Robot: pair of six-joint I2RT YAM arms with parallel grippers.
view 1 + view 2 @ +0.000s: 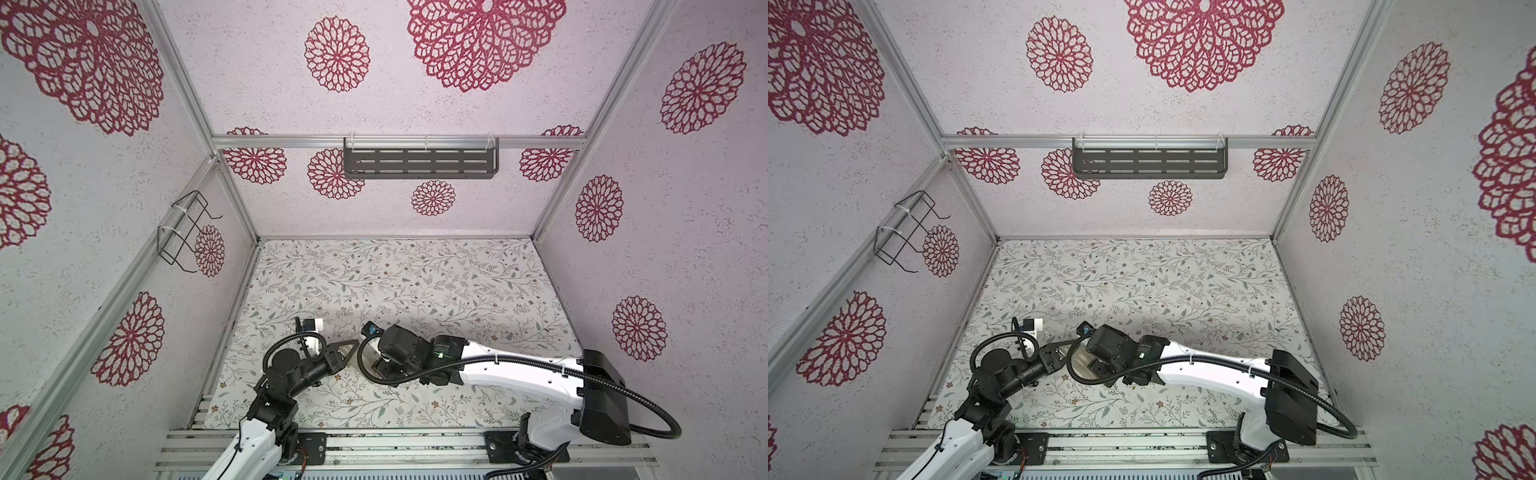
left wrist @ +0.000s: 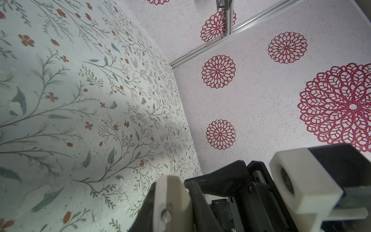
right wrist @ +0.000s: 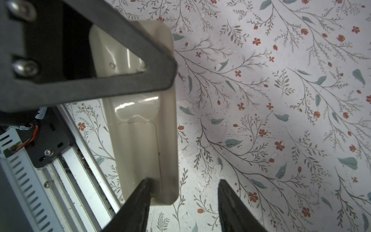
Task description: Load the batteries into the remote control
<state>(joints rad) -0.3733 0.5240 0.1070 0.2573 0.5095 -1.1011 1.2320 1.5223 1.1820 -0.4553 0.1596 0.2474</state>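
right gripper (image 3: 184, 180), open, rests one fingertip (image 3: 143, 190) on battery cover (image 3: 138, 148) end; left gripper (image 1: 351, 347) clamps remote control (image 3: 136, 108). push straight along cover.

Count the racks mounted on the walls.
2: a grey slotted shelf on the back wall's rail, and a wire basket on the left wall's rail, seen in both top views. None seems hidden.

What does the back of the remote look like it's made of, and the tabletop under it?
The remote control looks like moulded plastic, beige and glossy: bright soft-edged highlights and a fine seam on its back. The table surface seems a printed matte sheet, vinyl or paper, I can't tell: flat floral pattern, scuffs, small chipped white patches.
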